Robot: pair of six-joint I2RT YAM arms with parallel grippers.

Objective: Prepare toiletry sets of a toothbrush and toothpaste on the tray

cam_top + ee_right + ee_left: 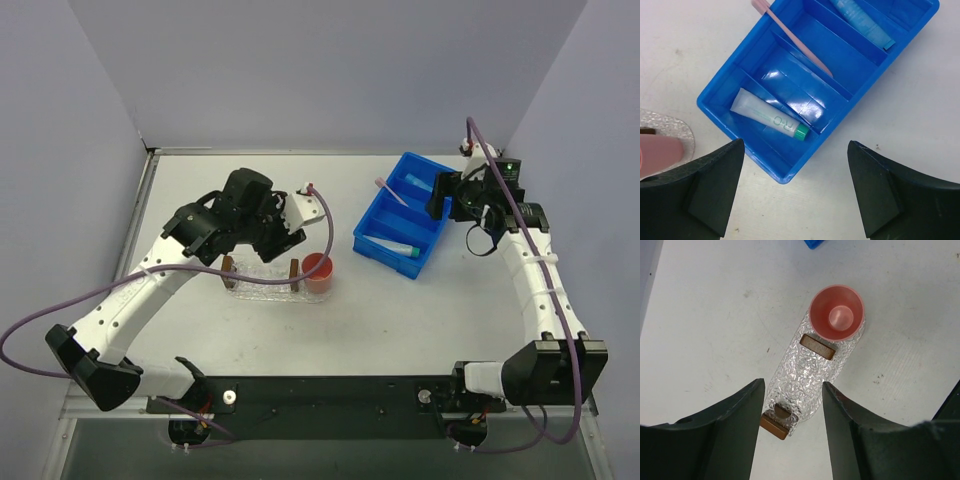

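Although neither claw holds anything, we judge the pieces easy to carry but fiddly to grip. The thin pink plastic toothbrush (795, 42) lies slanted across a divider of the blue divided plastic bin (765, 162), one end poking past the rim. It looks light, stiff and slick, so we would pinch it across the shaft where it rides clear of the floor. The whitish-grey squeeze tube with the teal cap (770, 117) lies flat in the bin's near compartment, and the light blue squeeze tube (860, 20) lies in the far one. Both look soft and likely to dent, so we favour a hold across the width near the cap.

The right claw (795, 146) hovers over the bin, spread wide. The left claw (792, 385), less widely spread, hangs above the clear, bumpy plastic oval tray (810, 370), which bears a pink cup (837, 315) at one end and two brown blocks (817, 346). The pale grey worktop (430, 310) looks smooth and is boxed in by plain walls (330, 70).
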